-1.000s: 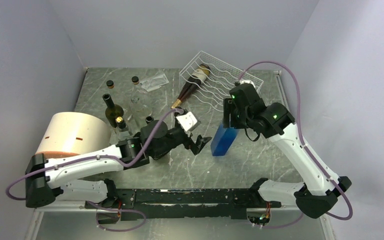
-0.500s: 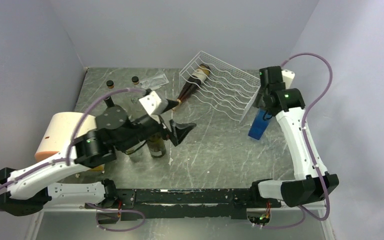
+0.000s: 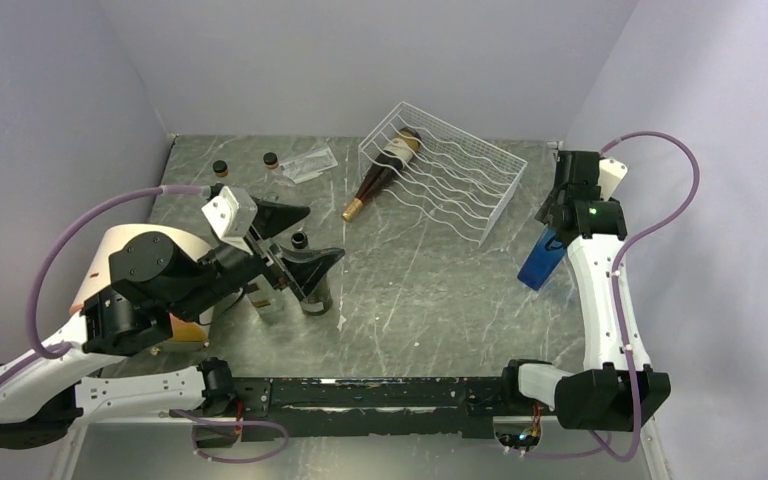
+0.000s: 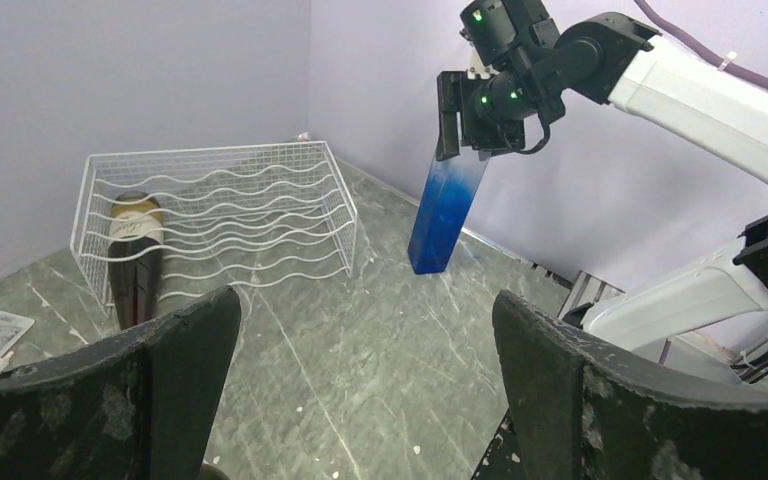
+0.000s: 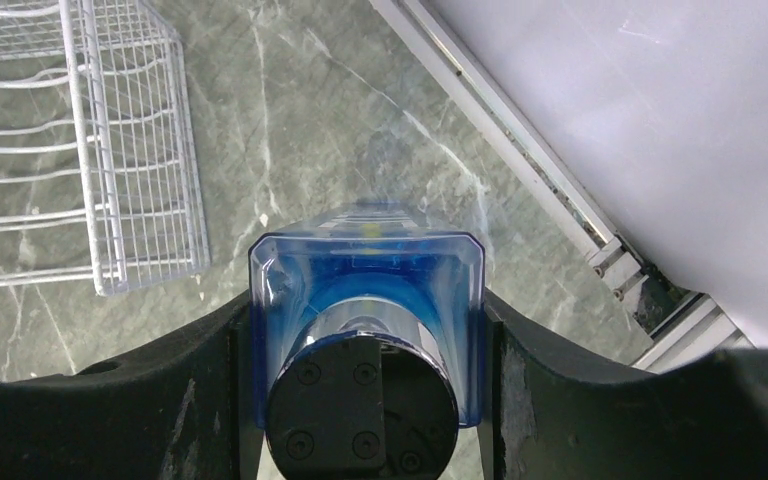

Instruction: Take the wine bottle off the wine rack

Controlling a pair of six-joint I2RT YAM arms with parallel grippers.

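– Wine bottle [image 3: 380,172]: any change for us?
– None. It lies in the leftmost cradle of the rack [image 3: 450,180], at the far side of the counter [image 3: 420,310]. Its neck pokes out toward the near left, just as it did a second ago.
– So what did we move?
– Both arms. Our left end effector [image 3: 322,235] was near the neck. It has swung back to the near left, over the standing bottles [image 3: 290,290] there, fingers released and wide apart, grasping nothing.
– And the right?
– Our right end effector [image 3: 552,218] is clenched on the blue bottle [image 3: 537,262] by its top. It has carried it from mid-counter out to the right edge, past the rack's near right corner, and it stands on the counter.
– Meaning?
– We judge the wine bottle untouched and the task not started. The ground before the neck is now free, though, and only our left is free to take it.
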